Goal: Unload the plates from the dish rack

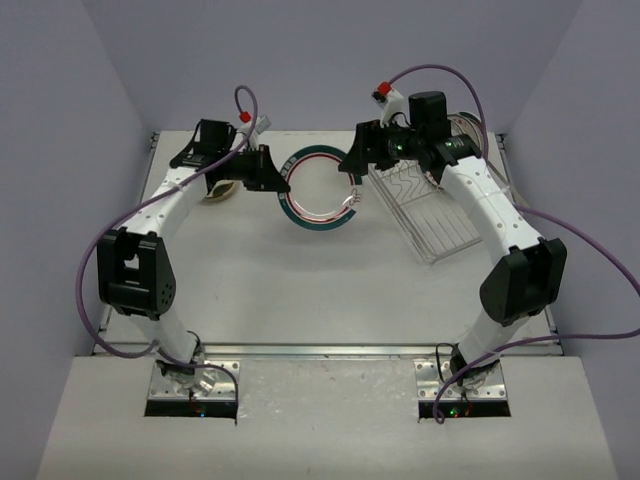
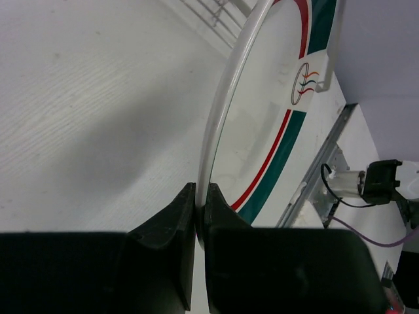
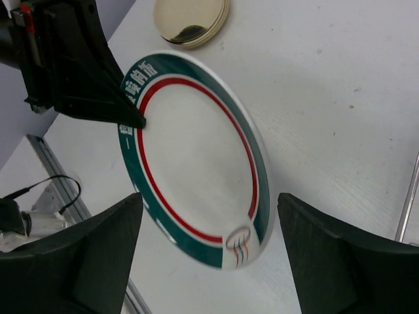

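A large white plate [image 1: 322, 213] with a dark green and red rim stands tilted on edge above the table, left of the wire dish rack [image 1: 435, 215]. My left gripper [image 1: 283, 180] is shut on the plate's left rim; the left wrist view shows the fingers [image 2: 171, 219] clamped on the plate [image 2: 262, 131]. My right gripper [image 1: 352, 172] is open at the plate's right rim. In the right wrist view its jaws [image 3: 209, 198] straddle the plate [image 3: 196, 150] without touching it. A stack of small cream plates [image 3: 191, 19] lies flat on the table at the far left [image 1: 218, 192].
Another round plate [image 1: 465, 125] shows behind the right arm at the rack's far end. Rack wires show in the left wrist view [image 2: 213, 10] and at the right wrist view's edge [image 3: 409, 203]. The table's metal edge [image 2: 327, 163] is at the front, by the arm bases, and the back wall is behind the plate.
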`<state>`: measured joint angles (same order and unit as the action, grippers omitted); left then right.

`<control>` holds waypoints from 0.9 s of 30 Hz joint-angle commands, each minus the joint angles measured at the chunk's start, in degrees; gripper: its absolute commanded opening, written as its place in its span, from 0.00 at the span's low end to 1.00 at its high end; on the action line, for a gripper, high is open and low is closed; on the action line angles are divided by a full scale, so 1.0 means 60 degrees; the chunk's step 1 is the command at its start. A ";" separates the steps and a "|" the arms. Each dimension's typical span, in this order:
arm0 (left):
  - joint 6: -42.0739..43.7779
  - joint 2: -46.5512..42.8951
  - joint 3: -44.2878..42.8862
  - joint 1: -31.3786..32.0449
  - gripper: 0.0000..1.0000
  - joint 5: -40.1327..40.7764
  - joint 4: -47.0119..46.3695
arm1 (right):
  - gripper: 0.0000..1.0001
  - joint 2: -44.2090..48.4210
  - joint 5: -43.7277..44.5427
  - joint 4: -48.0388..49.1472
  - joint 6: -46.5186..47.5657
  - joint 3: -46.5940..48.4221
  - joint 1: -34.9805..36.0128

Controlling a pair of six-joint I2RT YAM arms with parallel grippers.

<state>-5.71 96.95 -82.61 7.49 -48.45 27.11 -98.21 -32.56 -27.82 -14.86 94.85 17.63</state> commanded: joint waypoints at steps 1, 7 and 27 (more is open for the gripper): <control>-0.0059 0.0556 -0.0172 -0.1409 0.00 -0.0597 -0.0044 | 0.92 0.0514 0.0886 0.0139 0.0153 0.0116 -0.0038; 0.1442 0.1131 0.0238 -0.3113 0.00 -0.0666 0.1233 | 0.99 0.0635 0.0928 0.0137 0.0192 -0.0076 -0.0306; 0.5347 0.2393 0.1315 -0.6989 0.00 0.2143 0.3205 | 0.99 0.0485 0.0998 -0.0051 0.0397 0.0019 -0.0389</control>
<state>21.50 110.60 -74.30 -33.25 -40.16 47.66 -97.03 -26.98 -28.97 -13.42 94.29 15.46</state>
